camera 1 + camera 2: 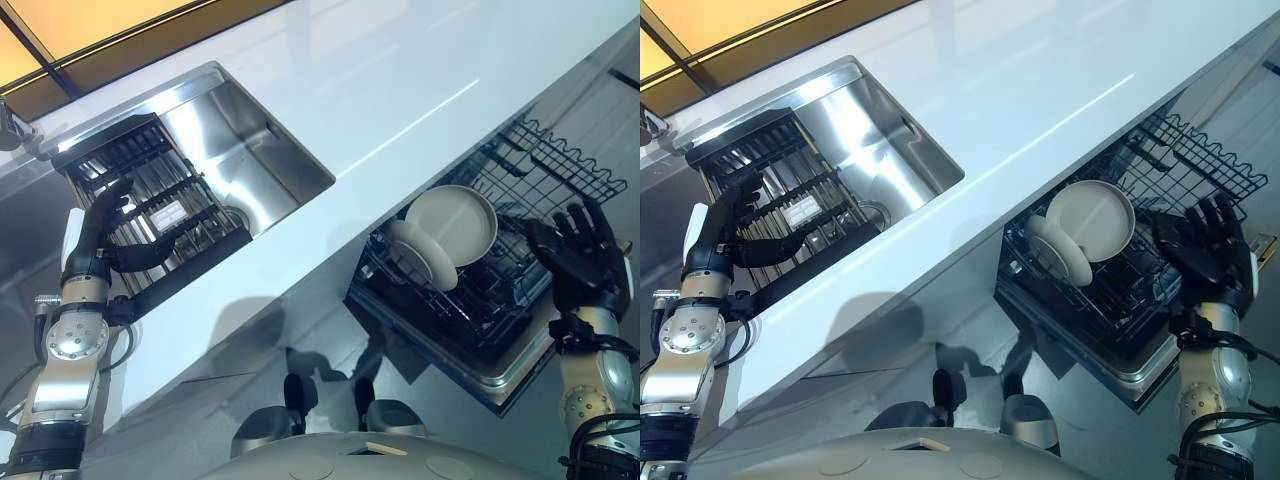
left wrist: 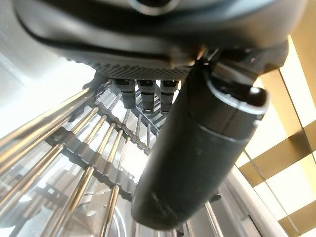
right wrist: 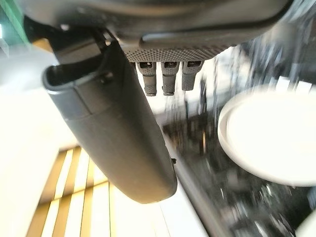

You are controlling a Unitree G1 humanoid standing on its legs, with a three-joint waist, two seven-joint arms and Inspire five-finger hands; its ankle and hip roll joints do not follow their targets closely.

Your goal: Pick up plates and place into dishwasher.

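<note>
Plates [image 1: 455, 222] stand on edge in the dishwasher rack [image 1: 540, 170]. Right hand [image 1: 580, 255] beside them, fingers spread, empty. Left hand [image 1: 105, 225] on the sink rack [image 1: 150, 200], fingers relaxed.

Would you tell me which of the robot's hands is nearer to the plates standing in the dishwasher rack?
The right hand: it hovers open just beside the plates in the dishwasher rack. The left hand is far across the counter, at the drying rack in the sink.
</note>
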